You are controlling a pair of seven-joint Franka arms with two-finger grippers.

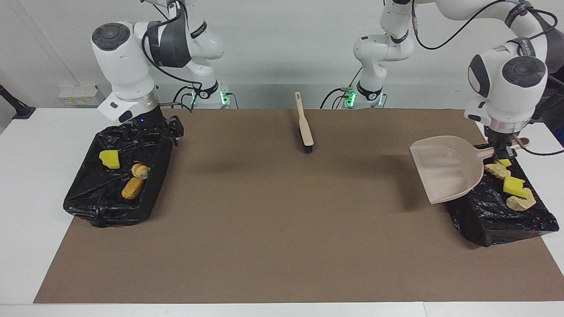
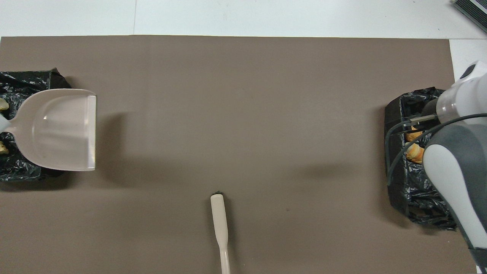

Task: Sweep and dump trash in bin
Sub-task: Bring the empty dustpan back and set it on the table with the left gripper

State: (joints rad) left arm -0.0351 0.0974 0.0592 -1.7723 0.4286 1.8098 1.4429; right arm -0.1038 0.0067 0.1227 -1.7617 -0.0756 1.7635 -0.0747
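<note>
Item 1, brown mat (image 1: pixel 273 229): covered most of the white table (image 1: pixel 26 185).

Item 2, brush (image 1: pixel 305 125): beige handle, black bristles; lay on the mat close to the robots, midway between the two arm bases, untouched, bristle end pointing away from the robots.

Item 3, dustpan (image 1: pixel 445 174): beige plastic, raised off the mat, handle over the bin at the left arm's end, pan mouth reaching out over the mat toward the table's middle. No scraps were visible in it.

Item 4, left gripper (image 1: pixel 505 150): pointed down over the bin at the left arm's end, clamped on the dustpan's handle.

Item 5, right gripper (image 1: pixel 155 130): hung high above the inner edge of the other bin, fingers spread wide, carrying nothing.

Item 6, bin at the left arm's end (image 1: pixel 493 215): lined with a black bag. Contents: pale beige scraps (image 1: pixel 520 202) and yellow scraps (image 1: pixel 513 186), one with a green edge; count unclear, partly hidden by the dustpan.

Item 7, bin at the right arm's end (image 1: pixel 97 207): lined with a black bag. Contents: a yellow scrap (image 1: pixel 109 159), a pale striped scrap (image 1: pixel 140 171), a tan-orange scrap (image 1: pixel 132 188), the last two lying together, the yellow one apart.
</note>
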